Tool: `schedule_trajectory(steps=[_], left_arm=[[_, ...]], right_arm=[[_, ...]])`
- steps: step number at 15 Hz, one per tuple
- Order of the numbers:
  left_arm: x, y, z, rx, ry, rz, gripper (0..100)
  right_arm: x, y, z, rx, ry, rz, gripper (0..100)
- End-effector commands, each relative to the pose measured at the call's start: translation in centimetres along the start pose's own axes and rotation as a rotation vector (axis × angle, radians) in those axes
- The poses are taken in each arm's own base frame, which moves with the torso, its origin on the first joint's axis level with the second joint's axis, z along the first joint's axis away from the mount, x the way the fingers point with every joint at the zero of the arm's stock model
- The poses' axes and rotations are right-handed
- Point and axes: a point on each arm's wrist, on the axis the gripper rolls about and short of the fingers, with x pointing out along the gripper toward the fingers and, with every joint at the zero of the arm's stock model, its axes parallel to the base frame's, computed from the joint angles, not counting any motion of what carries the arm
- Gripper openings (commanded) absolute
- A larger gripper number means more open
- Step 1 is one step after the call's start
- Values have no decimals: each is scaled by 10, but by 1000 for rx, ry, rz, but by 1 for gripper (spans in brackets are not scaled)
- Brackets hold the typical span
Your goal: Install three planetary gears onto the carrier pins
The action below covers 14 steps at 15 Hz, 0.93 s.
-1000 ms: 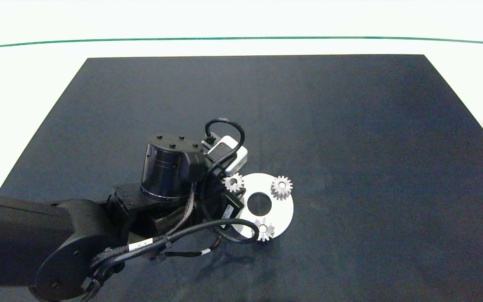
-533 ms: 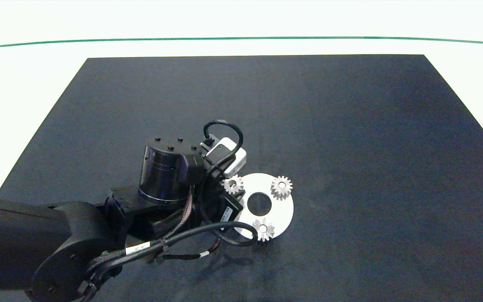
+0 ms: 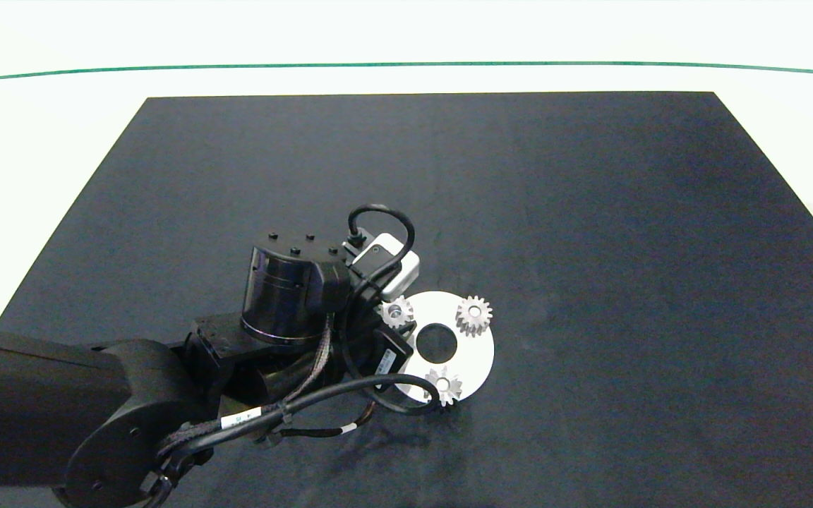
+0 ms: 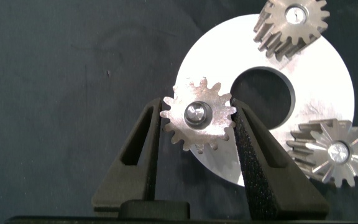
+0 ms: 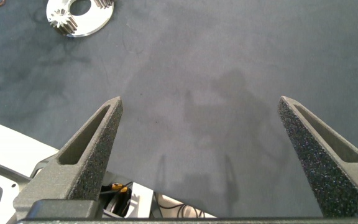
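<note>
Jaws of my left gripper pinch the third gear by its teeth: stiff, slick metal, best held across the flanks.

Silvery-grey toothed metal gears, dark bores; flat white round disc; black mat under my grey-fingered left gripper; white table, green line.

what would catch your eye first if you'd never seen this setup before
The white carrier disc near the middle of the dark mat, with two silvery planetary gears on it. The left gripper comes in from the left and pinches a third gear just over its pin; the right gripper hangs open, far off.
</note>
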Motion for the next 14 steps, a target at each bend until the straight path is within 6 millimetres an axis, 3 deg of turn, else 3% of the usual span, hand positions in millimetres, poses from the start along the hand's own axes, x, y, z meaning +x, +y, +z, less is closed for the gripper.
schedule_trajectory(steps=[1, 7, 8, 14], left_arm=[[3, -1, -1, 1, 3, 1, 4], [6, -2, -2, 1, 7, -1, 4], [5, -1, -1, 1, 6, 0, 100], [5, -2, -3, 4, 9, -3, 100]], right_arm=[[0, 0, -1, -2, 5, 0, 100], [1, 0, -1, -3, 7, 2, 100], [0, 0, -1, -2, 5, 2, 100], [0, 0, -1, 0, 4, 0, 100]])
